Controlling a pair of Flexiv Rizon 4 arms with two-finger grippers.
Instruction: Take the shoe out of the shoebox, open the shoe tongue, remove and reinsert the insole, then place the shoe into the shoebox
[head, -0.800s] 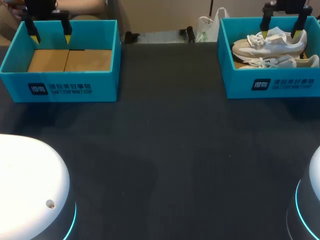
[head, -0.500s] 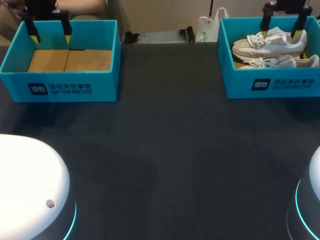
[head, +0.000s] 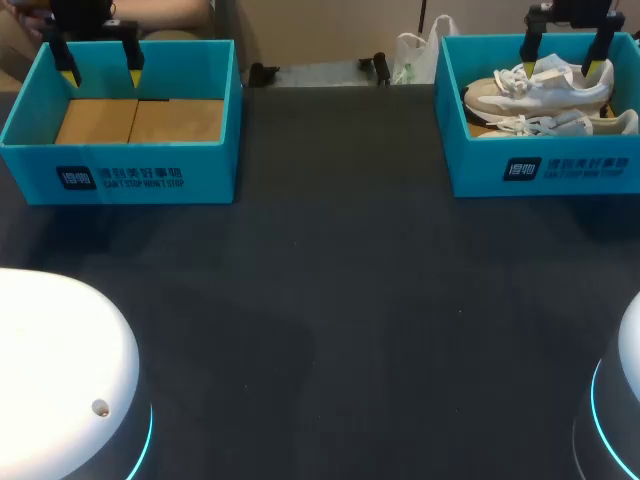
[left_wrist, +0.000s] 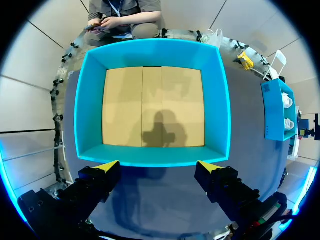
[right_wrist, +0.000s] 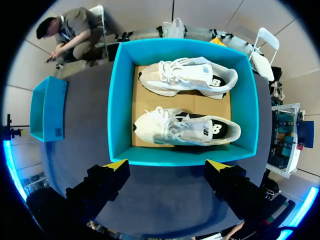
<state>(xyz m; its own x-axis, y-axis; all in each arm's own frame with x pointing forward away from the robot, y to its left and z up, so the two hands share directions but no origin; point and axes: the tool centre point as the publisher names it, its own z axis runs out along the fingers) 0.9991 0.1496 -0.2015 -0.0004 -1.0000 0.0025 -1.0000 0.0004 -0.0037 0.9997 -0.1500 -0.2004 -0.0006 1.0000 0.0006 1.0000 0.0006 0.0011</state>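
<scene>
Shoe (right_wrist: 185, 127) sat close by 2nd shoe (right_wrist: 187, 75) in shoebox (right_wrist: 118, 100). Wide apart & empty: right gripper (right_wrist: 167, 165), left gripper (left_wrist: 157, 166). Grab could've snagged laces (right_wrist: 172, 122) or bumped its wall.

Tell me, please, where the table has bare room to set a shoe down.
The dark table is bare between the two boxes and all the way forward to the arm bases. The left shoebox is empty, only its cardboard floor. The right shoebox is crowded: two shoes fill it, with the right claw above.
</scene>
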